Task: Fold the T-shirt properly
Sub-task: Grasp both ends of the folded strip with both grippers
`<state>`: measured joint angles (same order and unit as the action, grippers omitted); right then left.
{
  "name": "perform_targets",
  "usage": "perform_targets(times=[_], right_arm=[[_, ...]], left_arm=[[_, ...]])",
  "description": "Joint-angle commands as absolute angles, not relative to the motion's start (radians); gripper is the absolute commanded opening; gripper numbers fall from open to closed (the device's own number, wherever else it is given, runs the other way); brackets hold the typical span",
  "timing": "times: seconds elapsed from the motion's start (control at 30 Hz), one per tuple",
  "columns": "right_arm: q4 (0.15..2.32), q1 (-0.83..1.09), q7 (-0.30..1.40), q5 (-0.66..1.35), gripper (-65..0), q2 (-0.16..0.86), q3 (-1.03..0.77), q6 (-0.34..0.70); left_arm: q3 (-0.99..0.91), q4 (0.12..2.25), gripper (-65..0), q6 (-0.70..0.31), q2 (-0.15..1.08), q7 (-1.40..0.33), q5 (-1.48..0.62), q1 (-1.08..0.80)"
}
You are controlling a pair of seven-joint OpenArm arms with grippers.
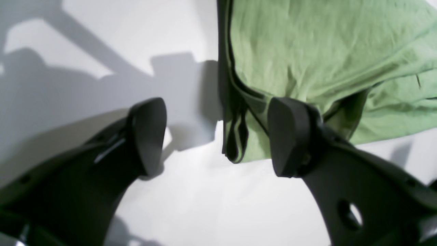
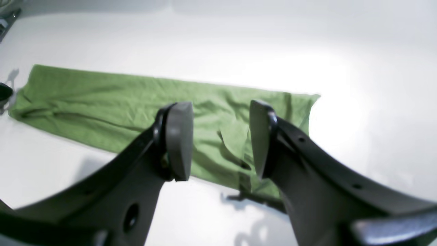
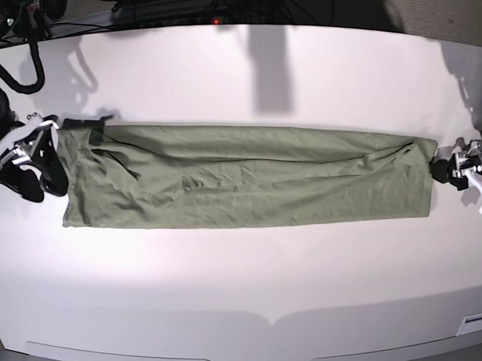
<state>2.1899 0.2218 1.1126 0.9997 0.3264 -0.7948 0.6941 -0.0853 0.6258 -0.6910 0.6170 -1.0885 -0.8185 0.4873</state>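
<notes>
Right gripper (image 2: 220, 141) of mine is high up, over one end of the cloth, with its two fingers apart and no cloth pinched in them. The T-shirt (image 3: 250, 204) lies under it on the bench (image 3: 245, 283), green and long and thin, like a big strip. It looks folded the long way, so I think that the long folds are mostly made and the short folds come next. It is not so neat. One long edge is wavy, and there are bumpy bits near both ends.

At the other end is my left gripper (image 1: 221, 136). It is only partly open. A corner of the shirt shows between its fingers, nearer to one finger, but they are not squeezed on it. So I am not holding the shirt with either gripper.

Next, I think I should get a good pinch on an end, with all the layers in it. If I only get the top layer, the strip could come open. Then I should lift that end and carry it over toward the other one, nice and slow, so it gets short. The wavy edge may need a little pull to make it straight first.
</notes>
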Motion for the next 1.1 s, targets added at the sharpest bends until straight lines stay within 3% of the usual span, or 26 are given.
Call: perform_targets(times=[0.0,0.2,0.43,0.57,0.73,1.07], right_arm=[[2.209,0.216,1.088,1.034,-38.9,0.340,-0.806,0.698],[2.210,0.216,1.080,1.036,-38.9,0.319,-0.804,0.698],[2.213,0.216,1.124,1.113,-38.9,0.235,-0.805,0.698],[2.213,0.216,1.135,1.112,-38.9,0.224,-0.805,0.698],[2.213,0.216,1.135,1.112,-38.9,0.225,-0.805,0.698],[2.213,0.216,1.135,1.112,-38.9,0.224,-0.805,0.698]], left_arm=[[-0.091,0.639,-19.9,-0.698,0.640,-1.084,-0.860,0.515],[-0.091,0.639,-19.9,-0.698,0.599,-1.100,-0.890,0.515],[-0.091,0.639,-19.9,-0.698,0.509,-0.999,-0.617,0.493],[-0.091,0.639,-19.9,-0.698,0.482,-1.068,-0.658,0.477],[-0.091,0.639,-19.9,-0.698,0.487,-1.271,-0.889,0.477],[-0.091,0.639,-20.0,-0.698,0.499,-1.161,-0.925,0.477]])
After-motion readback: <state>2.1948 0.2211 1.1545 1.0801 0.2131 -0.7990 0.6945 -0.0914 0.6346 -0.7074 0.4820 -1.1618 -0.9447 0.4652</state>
